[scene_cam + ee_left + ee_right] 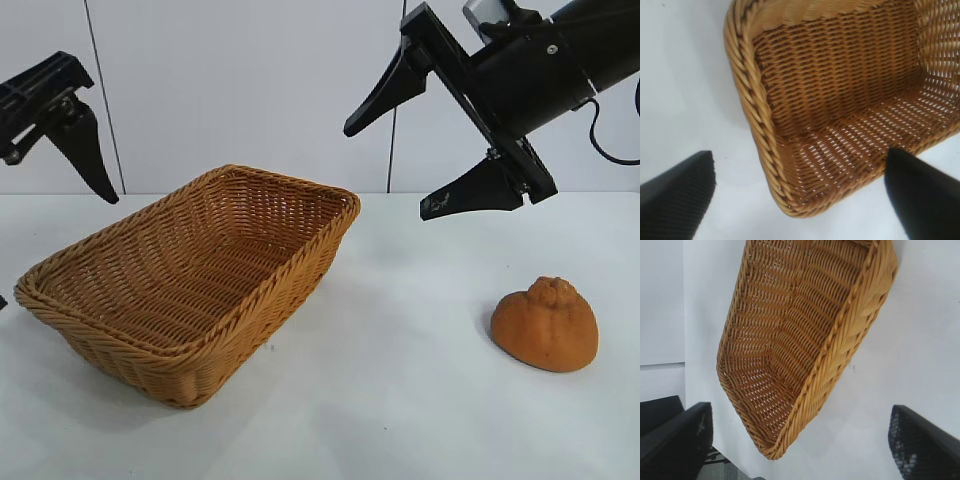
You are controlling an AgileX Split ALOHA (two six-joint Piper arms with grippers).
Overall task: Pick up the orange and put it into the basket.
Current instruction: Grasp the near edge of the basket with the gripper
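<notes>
Nothing of the task is done so far, to judge by how things lie. Nearest the exterior camera, at about four o'clock on the white tabletop, sits the dull orange-brown, dome-shaped orange with a bumpy knob on top; it rests on the bare surface, untouched, with nothing beside it. At about eight o'clock, well apart from the fruit, stands the large rectangular tan wicker basket with a braided rim, slightly skewed to the table edge. Both wrist views look down into its woven floor and show nothing lying there, though a far corner is cut off in each, so I take it to be empty rather than know it.

Farther back and higher, at about two o'clock, the right gripper hangs in the air above the tabletop, between the basket and the orange and nearer the fruit's side, tilted downward; its jaws stand wide apart and hold nothing. At about ten o'clock, at the far left edge, the left gripper hovers above the basket's left end, its jaws also spread wide with nothing between them.

What is left is the whole job: reach down to the orange, close on it, lift, carry it over the braided rim and let go inside. The right arm looks the better placed for this.
</notes>
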